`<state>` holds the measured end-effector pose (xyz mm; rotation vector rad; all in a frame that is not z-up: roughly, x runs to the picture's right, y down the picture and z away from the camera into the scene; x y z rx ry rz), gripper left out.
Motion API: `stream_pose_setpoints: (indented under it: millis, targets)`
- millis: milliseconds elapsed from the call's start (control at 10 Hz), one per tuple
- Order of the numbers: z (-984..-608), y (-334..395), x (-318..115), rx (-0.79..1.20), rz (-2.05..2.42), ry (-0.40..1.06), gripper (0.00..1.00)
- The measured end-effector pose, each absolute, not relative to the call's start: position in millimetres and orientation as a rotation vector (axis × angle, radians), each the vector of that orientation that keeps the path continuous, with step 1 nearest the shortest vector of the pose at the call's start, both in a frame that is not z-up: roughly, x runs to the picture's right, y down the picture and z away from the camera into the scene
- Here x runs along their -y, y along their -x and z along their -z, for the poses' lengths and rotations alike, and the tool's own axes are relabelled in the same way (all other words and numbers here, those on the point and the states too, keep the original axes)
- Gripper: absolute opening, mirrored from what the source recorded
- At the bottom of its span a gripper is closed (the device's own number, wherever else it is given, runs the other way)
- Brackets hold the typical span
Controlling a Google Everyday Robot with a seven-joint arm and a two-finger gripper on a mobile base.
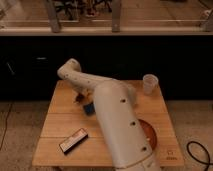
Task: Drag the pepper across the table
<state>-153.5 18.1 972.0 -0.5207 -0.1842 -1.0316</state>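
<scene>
– pepper point(77, 99) first: where does it lie?
– toward the far left corner of the table point(54, 125), a little in from the left edge; a small dark red shape on the light planks.
– and the gripper point(81, 95)?
– down low right over the pepper, at the end of the white arm point(117, 120), which reaches from the near edge to the far left corner and bends back down there. whether it touches the pepper, is open or closed, or has hold of anything, i cannot tell: it does not show from here.
– what sits closest?
– a blue block point(90, 108), just beside the pepper on the side toward the right edge and a bit nearer the near edge, partly behind the arm.
– further out?
– a black-and-white bar point(73, 141) lies flat and slanted near the near left corner, well apart from the pepper. a clear cup point(149, 83) stands upright by the far right corner. a round reddish-brown disc point(151, 136) lies toward the near right corner, half covered by the arm.
– off the table?
– a dark cable point(200, 150) curls on the floor point(15, 130) past the right edge.
</scene>
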Motion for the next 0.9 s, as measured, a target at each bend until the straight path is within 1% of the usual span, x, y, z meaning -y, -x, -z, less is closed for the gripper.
stream_pose_setpoints:
  millis: [900]
  targets:
    - [-967, 138, -17, 0.182, 1.045, 0.502, 0.00]
